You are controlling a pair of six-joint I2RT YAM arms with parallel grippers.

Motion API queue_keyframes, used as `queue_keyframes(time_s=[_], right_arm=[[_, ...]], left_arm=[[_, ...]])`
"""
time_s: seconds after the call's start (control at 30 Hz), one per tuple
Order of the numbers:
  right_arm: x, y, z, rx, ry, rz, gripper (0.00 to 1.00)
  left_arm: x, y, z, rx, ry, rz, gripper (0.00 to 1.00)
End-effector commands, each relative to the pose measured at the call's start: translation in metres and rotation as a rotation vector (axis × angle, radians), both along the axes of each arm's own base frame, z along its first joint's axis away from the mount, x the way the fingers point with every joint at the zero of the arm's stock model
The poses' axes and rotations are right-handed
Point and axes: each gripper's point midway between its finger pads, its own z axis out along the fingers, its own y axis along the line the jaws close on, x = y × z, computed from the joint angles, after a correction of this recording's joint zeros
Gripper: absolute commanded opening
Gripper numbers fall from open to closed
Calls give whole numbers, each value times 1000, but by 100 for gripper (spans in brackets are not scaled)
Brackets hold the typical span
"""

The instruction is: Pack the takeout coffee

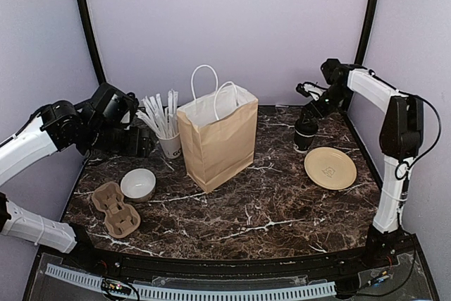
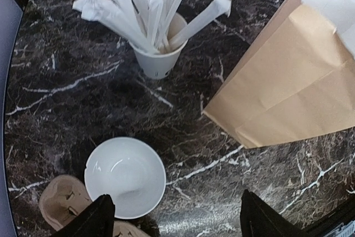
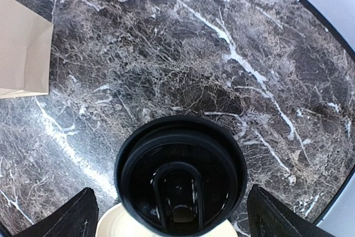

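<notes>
Right wrist view: right gripper (image 3: 169, 203) spread wide astride the takeout coffee (image 3: 180, 159), a gap on either side.

Dark marbled tabletop (image 1: 282, 209). Brown paper bag (image 1: 218, 142) stands upright mid-table. Just left of bag: white cup of sticks (image 1: 170, 146). Left-front of bag: white bowl (image 1: 138, 184), then cardboard cup carrier (image 1: 116, 209) beside the bowl. Right of bag: tan plate (image 1: 330, 168); black lidded cup (image 1: 305, 135) right-rear.
</notes>
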Motion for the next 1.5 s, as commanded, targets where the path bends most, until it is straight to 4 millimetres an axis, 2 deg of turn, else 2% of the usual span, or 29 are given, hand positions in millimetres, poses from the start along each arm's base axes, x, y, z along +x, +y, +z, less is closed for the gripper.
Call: queue_keyframes(time_s=[0.0,0.13,0.27,0.3,0.33,0.37,0.43,0.47,0.63,0.77,0.93,1.13,1.3,1.47], right_arm=[[-5,2,57,48,-127,-33,94],[-24,10,75,101,-158,-18,93],[-46,21,86,146,-199,20,90],[-50,24,89,160,-207,28,90],[-54,27,90,173,-212,38,89],[-58,29,93,186,-217,48,89],[-64,34,95,201,-225,65,88],[-67,36,96,207,-229,72,88],[-74,39,96,208,-249,93,87],[-76,37,90,199,-249,97,87],[-79,38,80,199,-227,103,87],[-83,38,74,198,-213,119,86],[-84,40,73,206,-201,124,86],[-85,40,69,207,-191,126,86]], left_arm=[[-43,27,-44,24,248,78,79],[-67,33,-71,15,377,93,72],[-100,25,-109,-27,560,50,53],[-110,26,-121,-31,610,57,41],[-114,26,-126,-32,629,62,34],[-120,29,-137,-26,665,80,19],[-125,34,-149,-7,695,111,2],[-125,38,-153,14,694,127,0],[-135,51,-179,112,766,176,0],[-143,45,-197,98,803,143,0],[-144,39,-210,125,803,82,0],[-141,20,-216,167,767,-45,0],[-131,29,-214,242,726,-1,0],[-118,33,-197,257,667,58,0]])
